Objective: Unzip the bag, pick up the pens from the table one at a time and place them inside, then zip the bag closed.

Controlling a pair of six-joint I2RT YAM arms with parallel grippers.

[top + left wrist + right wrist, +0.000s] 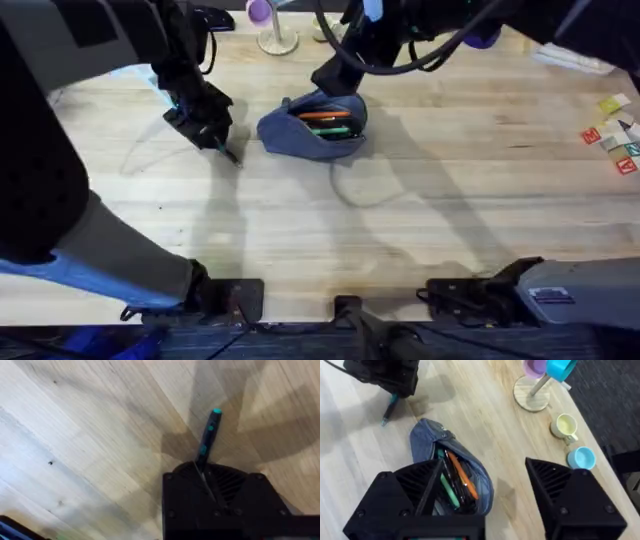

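The blue-grey bag [300, 135] lies unzipped in the middle of the table [420, 200], its mouth gaping. Inside it I see an orange pen [462, 477] beside a green one [448, 491]. My right gripper [336, 82] hovers over the bag's far end, open; in the right wrist view its fingers [415, 495] stand wide apart, one over the bag's mouth. Left of the bag, my left gripper [212, 132] is shut on a dark pen [208, 435] with teal marks, which sticks out past the fingertips and slants down toward the wood.
A wooden cup stand [276, 40] with purple and blue cups is at the back. A yellow cup [565, 426] and a blue cup [581, 457] sit near it. Small coloured pieces [615, 135] lie at the right edge.
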